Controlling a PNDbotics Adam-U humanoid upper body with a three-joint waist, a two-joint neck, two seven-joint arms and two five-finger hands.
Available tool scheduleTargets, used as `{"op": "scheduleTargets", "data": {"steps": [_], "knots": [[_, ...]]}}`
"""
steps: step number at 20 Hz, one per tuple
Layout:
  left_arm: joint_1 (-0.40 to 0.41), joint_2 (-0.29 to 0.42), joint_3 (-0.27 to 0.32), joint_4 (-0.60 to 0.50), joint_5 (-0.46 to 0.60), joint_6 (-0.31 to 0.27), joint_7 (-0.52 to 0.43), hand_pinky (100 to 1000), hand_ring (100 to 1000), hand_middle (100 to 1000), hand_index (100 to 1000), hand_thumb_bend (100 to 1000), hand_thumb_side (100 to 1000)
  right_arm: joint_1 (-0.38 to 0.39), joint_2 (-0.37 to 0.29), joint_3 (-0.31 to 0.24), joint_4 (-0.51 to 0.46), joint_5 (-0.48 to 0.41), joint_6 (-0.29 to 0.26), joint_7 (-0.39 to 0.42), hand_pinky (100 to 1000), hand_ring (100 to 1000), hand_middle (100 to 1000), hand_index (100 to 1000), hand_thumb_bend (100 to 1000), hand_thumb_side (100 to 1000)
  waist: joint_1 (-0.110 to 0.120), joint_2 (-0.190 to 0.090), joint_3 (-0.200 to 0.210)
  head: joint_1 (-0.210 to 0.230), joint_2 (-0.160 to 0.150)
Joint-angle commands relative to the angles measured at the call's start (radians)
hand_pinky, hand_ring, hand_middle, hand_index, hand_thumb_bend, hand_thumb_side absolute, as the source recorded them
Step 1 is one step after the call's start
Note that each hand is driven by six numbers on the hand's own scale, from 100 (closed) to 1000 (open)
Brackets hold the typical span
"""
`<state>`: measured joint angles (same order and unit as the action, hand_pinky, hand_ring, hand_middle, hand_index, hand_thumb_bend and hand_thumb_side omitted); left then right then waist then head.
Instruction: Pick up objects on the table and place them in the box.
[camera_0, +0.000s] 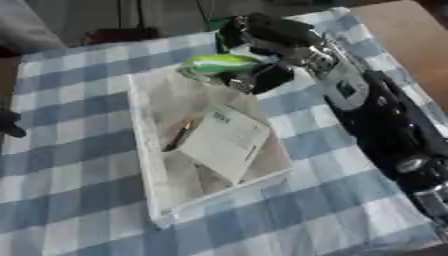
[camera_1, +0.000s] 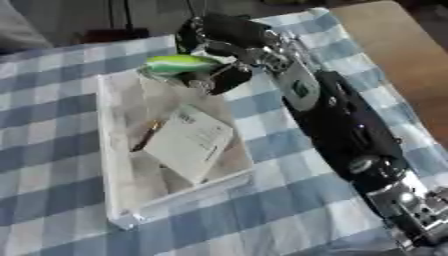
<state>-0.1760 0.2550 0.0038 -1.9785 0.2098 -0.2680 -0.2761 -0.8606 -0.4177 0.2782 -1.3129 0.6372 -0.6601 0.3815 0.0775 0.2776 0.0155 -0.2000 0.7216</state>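
Note:
My right hand (camera_0: 262, 47) reaches in from the lower right and hangs over the far end of the clear shallow box (camera_0: 150, 165). Its fingers are curled round a green and white oblong object (camera_0: 219, 63), which sits just above the box's far rim. Inside the box lie a white printed carton (camera_0: 226, 140) and a thin brown and orange pen-like stick (camera_0: 181, 135). A dark bit of my left hand (camera_0: 9, 124) shows at the left edge; its shape is too hidden to read.
The box rests on a blue and white checked cloth (camera_0: 79, 190). Bare brown tabletop (camera_0: 411, 40) lies at the far right. Dark shapes (camera_0: 114, 35) stand beyond the cloth's far edge.

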Motion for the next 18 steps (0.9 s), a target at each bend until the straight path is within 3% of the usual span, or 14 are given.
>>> {"op": "scheduleTargets", "data": {"steps": [1, 5, 10, 15, 16, 17, 18], "knots": [[-0.01, 0.013, 0.004, -0.022, -0.002, -0.003, -0.002, 531, 619, 819, 929, 246, 890, -0.009, 0.009, 0.0, 0.008, 0.017, -0.02, 0.009, 610, 603, 527, 569, 100, 100, -0.001, -0.014, -0.001, 0.01, 0.006], [-0.009, 0.01, 0.001, -0.022, -0.004, -0.003, -0.005, 531, 619, 819, 929, 244, 892, -0.009, 0.038, 0.0, 0.041, 0.039, -0.035, 0.036, 627, 630, 591, 687, 100, 194, 0.004, -0.013, -0.003, 0.025, 0.002], [-0.008, 0.007, -0.001, -0.022, -0.005, -0.003, -0.007, 530, 619, 819, 929, 243, 895, -0.013, 0.074, -0.003, 0.077, 0.055, -0.05, 0.053, 632, 648, 633, 744, 100, 331, 0.009, -0.011, -0.003, 0.033, -0.001], [-0.009, 0.004, -0.004, -0.022, -0.005, -0.003, -0.01, 530, 619, 820, 929, 244, 897, -0.02, 0.104, 0.0, 0.099, 0.053, -0.064, 0.07, 657, 689, 715, 818, 100, 551, 0.012, -0.008, -0.004, 0.038, -0.003], [-0.009, 0.003, -0.004, -0.022, -0.005, -0.003, -0.011, 530, 619, 820, 929, 245, 898, -0.021, 0.109, 0.001, 0.102, 0.053, -0.067, 0.075, 679, 715, 758, 854, 100, 634, 0.012, -0.007, -0.004, 0.04, -0.003], [-0.009, 0.002, -0.004, -0.022, -0.005, -0.002, -0.011, 530, 619, 820, 929, 245, 898, -0.023, 0.114, 0.002, 0.106, 0.053, -0.07, 0.083, 679, 715, 758, 854, 100, 634, 0.013, -0.007, -0.004, 0.041, -0.002], [-0.009, 0.002, -0.005, -0.022, -0.006, -0.002, -0.012, 530, 618, 820, 929, 245, 899, -0.023, 0.118, 0.004, 0.11, 0.054, -0.074, 0.093, 712, 754, 828, 900, 100, 754, 0.013, -0.006, -0.004, 0.041, -0.002]]}}
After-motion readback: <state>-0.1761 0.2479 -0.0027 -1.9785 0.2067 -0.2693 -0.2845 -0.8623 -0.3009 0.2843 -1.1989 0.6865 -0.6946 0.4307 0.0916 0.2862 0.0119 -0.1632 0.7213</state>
